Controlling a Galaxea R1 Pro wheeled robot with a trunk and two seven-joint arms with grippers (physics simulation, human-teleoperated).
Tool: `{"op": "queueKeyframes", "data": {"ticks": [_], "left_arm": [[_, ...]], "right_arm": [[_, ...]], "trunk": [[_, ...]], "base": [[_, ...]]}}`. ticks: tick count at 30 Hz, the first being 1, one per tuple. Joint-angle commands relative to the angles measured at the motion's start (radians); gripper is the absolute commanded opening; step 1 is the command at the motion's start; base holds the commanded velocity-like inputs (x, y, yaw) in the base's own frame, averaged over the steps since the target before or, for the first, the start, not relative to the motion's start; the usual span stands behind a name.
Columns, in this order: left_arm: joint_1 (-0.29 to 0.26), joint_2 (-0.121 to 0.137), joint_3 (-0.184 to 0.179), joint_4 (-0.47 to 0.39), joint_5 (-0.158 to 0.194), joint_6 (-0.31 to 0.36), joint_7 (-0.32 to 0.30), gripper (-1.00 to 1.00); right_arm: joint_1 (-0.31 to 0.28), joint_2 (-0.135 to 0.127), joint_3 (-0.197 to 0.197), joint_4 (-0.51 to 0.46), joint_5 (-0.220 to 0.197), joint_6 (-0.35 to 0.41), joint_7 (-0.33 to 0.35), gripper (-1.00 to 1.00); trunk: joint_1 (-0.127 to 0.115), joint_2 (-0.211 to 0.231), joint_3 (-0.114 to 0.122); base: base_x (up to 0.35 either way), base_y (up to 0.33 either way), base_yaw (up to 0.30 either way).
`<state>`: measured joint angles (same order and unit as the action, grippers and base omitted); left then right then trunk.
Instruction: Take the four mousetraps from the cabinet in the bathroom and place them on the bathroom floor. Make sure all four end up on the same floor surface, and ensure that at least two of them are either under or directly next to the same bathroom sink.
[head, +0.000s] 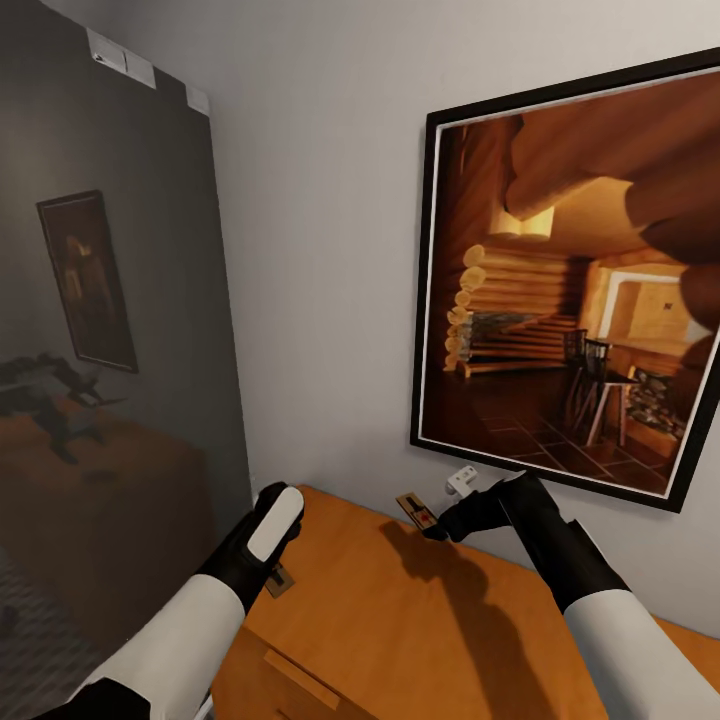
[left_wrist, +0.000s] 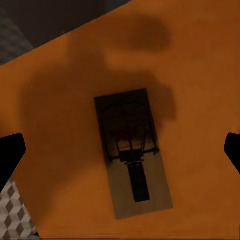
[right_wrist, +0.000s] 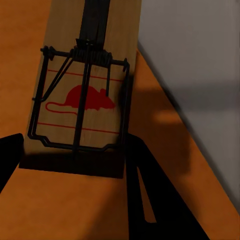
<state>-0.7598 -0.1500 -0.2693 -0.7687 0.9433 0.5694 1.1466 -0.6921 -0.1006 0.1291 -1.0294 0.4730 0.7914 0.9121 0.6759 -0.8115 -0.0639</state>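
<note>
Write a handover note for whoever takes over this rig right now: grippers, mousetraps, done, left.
Left gripper: open, hovering over a mousetrap lying flat on the cabinet top, not gripping it.
Right gripper: jaws either side of a second mousetrap near the wall; trap held between them, lifted off the wood.
Done: both arms positioned at traps.
Left: grasp the rest, carry all four to the bathroom floor, two beside the sink. Other traps not visible here.

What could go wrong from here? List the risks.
1. The right gripper holds the mousetrap near the wall; a shallow edge grip could let the flat board slip or slide against the wall.
2. The second mousetrap lies near the cabinet top's edge beneath the open left gripper; a nudge may knock it off.
</note>
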Motion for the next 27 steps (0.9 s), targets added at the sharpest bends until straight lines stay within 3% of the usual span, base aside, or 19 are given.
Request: {"op": "queueKeyframes", "data": {"ticks": [1, 9, 27], "left_arm": [[-0.001, -0.001, -0.003, 0.001, 0.005, 0.006, 0.006, 1.00], [-0.001, -0.019, -0.002, 0.010, -0.003, 0.006, 0.001, 1.00], [-0.001, -0.021, -0.002, 0.040, 0.004, -0.026, -0.002, 1.00]], "right_arm": [[-0.001, -0.001, 0.001, -0.001, 0.009, 0.003, 0.008, -1.00], [-0.001, -0.001, 0.001, -0.001, 0.009, 0.003, 0.009, -1.00], [-0.001, -0.001, 0.001, -0.001, 0.009, 0.003, 0.010, -1.00]], "trunk": [[0.000, -0.001, -0.002], [0.000, -0.001, -0.002], [0.000, -0.001, -0.002]], "base": [[0.000, 0.000, 0.000], [0.000, 0.000, 0.000], [0.000, 0.000, 0.000]]}}
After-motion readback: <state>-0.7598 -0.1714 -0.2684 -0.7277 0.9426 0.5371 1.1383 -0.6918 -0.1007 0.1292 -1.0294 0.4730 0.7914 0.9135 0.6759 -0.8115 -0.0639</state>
